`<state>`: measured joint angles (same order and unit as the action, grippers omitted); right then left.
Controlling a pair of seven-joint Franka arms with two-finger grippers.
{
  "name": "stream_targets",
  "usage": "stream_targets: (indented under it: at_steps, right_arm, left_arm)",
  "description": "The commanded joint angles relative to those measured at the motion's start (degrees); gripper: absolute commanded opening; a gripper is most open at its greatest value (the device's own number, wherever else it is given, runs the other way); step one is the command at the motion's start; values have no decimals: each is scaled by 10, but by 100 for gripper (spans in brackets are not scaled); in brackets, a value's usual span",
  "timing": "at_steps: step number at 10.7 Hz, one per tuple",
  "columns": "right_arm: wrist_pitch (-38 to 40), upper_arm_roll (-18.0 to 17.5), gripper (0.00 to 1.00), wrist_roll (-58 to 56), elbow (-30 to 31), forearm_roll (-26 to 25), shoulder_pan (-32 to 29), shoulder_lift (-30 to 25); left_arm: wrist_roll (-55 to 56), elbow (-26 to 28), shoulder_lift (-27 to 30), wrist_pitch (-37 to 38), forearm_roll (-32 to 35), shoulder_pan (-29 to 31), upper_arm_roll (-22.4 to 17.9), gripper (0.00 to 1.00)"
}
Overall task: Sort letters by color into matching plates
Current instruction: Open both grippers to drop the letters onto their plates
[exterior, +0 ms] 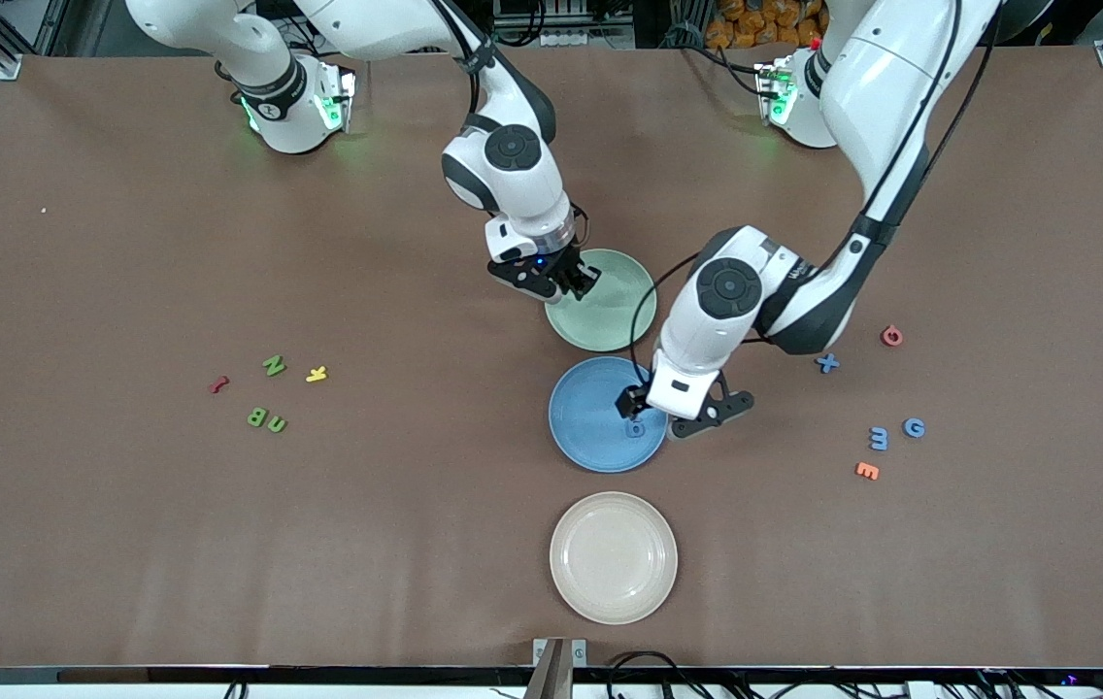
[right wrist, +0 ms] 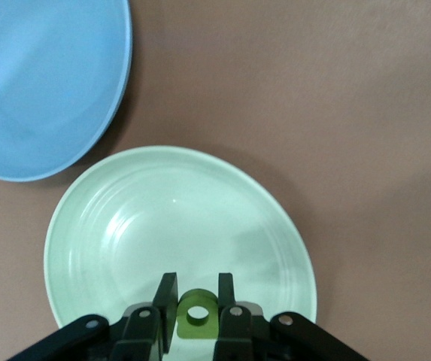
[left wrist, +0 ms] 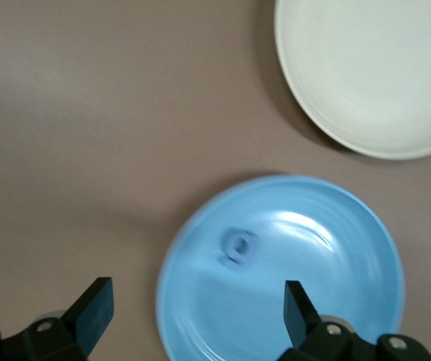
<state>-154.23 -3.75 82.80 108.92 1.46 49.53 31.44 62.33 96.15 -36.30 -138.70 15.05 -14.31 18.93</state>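
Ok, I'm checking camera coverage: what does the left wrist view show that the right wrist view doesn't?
Only the left wrist view shows the cream plate and the left tool, open above the blue plate. Only the right wrist view shows the green plate and the right tool, shut on a green letter over that plate. Both show the blue plate with one blue letter lying in it, and the brown table.

Your three plates [exterior: 600, 335] sit in a row toward the front camera; one letter [exterior: 635, 428] lies in the middle plate [exterior: 581, 427].
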Motion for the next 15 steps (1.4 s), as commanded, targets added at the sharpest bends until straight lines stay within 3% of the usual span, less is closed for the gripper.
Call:
stream_targets:
  at_steps: [1, 5, 7, 9, 12, 15]
  right_arm:
    - [7, 2, 100, 28, -21, -1, 9, 12]
    - [130, 8, 100, 26, -64, -2, 0, -15]
    - [153, 11, 100, 2, -62, -13, -48, -62]
    - [192, 10, 100, -73, -61, -13, -100, -87]
    - [314, 1, 100, -204, -59, -13, -193, -114]
    - [317, 2, 100, -364, 13, -13, -279, -153]
  left_arm:
    - [-119, 2, 20, 49, 38, 38, 1, 100]
    - [-238, 4, 24, 101, 38, 98, 1, 100]
    - [-309, 12, 33, 132, 32, 140, 6, 100]
    - [-358, 46, 50, 131, 31, 191, 21, 100]
    - [-466, 93, 82, 118, 33, 253, 22, 100]
    - [-545, 116, 91, 96, 36, 309, 22, 100]
